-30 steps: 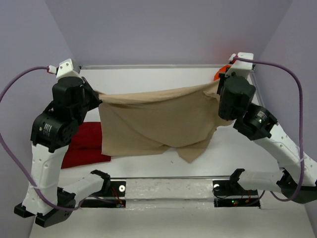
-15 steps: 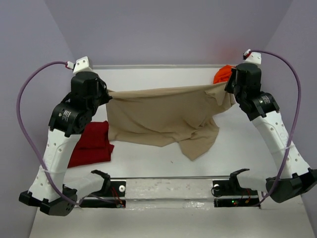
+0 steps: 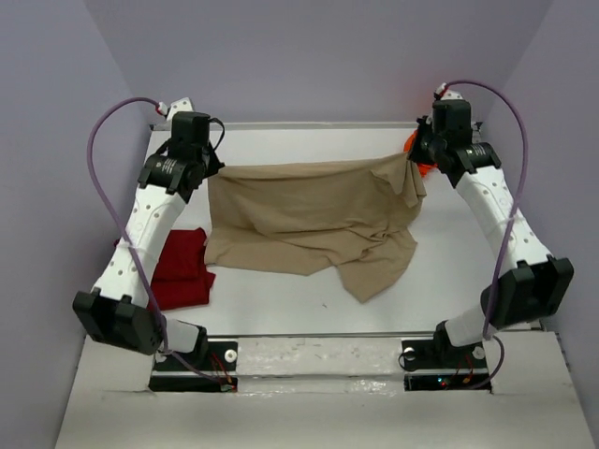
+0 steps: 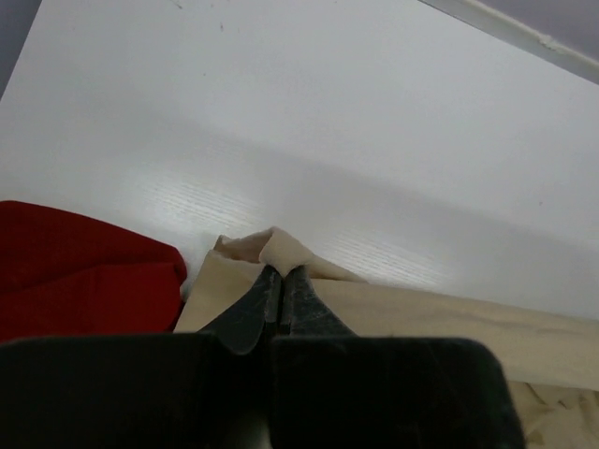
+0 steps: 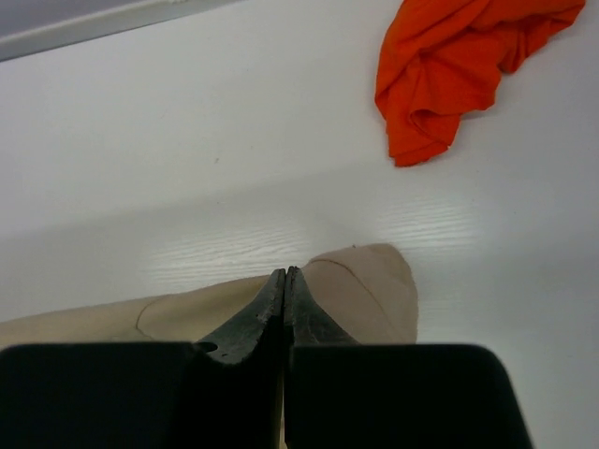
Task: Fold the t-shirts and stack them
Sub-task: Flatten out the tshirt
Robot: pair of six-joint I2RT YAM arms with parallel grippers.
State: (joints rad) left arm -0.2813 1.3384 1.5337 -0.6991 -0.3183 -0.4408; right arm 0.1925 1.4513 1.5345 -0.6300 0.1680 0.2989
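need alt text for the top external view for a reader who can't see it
Two robot arms reach across a white table, the left gripper and right gripper each pinching a far corner of a rumpled tan t-shirt. A dark red shirt lies at the left, and a bit of orange shirt shows by the right gripper.

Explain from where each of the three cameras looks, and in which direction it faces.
Top external: above and behind the bases, facing down and forward over the table; the left arm and right arm show whole, with the tan shirt between them.
Left wrist: on the left arm, facing the far edge; the left fingers pinch a tan corner, dark red shirt at left.
Right wrist: on the right arm, facing the far edge; the right fingers pinch the other corner, orange shirt beyond.
Shared: both wrist views see the tan shirt.
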